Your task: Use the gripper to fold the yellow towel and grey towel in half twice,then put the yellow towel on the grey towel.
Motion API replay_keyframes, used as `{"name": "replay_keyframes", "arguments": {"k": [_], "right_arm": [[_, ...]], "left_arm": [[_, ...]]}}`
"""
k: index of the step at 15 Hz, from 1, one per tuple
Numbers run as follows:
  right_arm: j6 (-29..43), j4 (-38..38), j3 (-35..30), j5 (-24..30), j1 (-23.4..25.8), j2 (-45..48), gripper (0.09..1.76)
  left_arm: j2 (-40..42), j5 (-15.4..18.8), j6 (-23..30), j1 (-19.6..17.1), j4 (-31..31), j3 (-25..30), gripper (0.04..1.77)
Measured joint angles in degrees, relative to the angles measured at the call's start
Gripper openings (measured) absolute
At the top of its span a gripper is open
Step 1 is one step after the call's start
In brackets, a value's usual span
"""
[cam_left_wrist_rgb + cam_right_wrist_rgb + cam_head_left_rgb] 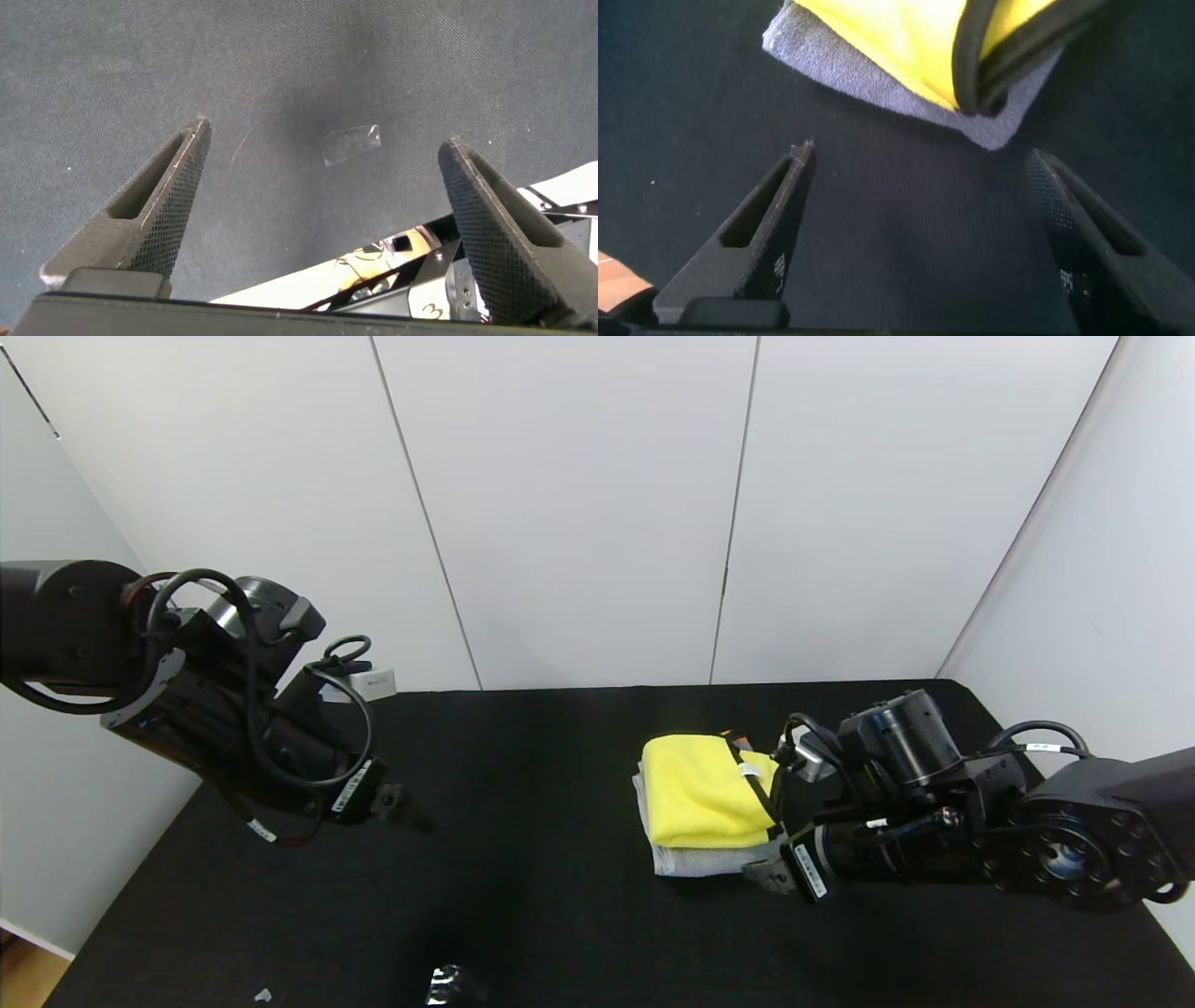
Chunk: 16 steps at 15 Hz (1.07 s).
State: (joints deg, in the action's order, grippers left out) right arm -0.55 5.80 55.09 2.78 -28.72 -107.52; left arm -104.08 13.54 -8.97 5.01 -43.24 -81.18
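The yellow towel (702,786) lies folded on top of the folded grey towel (695,861), right of the table's middle. Grey edges show under the yellow at the front and left. In the right wrist view the yellow towel (906,37) with its dark trim rests on the grey towel (868,79), just beyond the fingertips. My right gripper (773,831) (920,154) is at the stack's right side, open, with only black tabletop between its fingers. My left gripper (411,810) (322,140) hangs open over bare table at the left, holding nothing.
The black table (523,905) is backed by white wall panels. A scrap of clear tape (350,146) lies on the cloth under my left gripper. A small white scrap (263,995) and a shiny object (448,985) sit near the front edge.
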Motion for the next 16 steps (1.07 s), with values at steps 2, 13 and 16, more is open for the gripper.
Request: {"name": "replay_keyframes", "arguments": {"k": [2,13,16], "right_arm": [[-0.05,0.05,-2.06,-0.40,0.00,2.36,1.63],[8.02,5.57,-16.57,-12.46,1.80,21.47,1.69],[8.69,8.91,-23.00,-15.23,2.46,28.55,1.70]], "left_arm": [[1.13,0.00,0.00,-0.06,0.13,0.74,1.72],[17.90,1.73,-0.35,0.74,22.83,25.04,1.72],[25.70,1.23,0.05,0.94,25.83,31.54,1.72]]}}
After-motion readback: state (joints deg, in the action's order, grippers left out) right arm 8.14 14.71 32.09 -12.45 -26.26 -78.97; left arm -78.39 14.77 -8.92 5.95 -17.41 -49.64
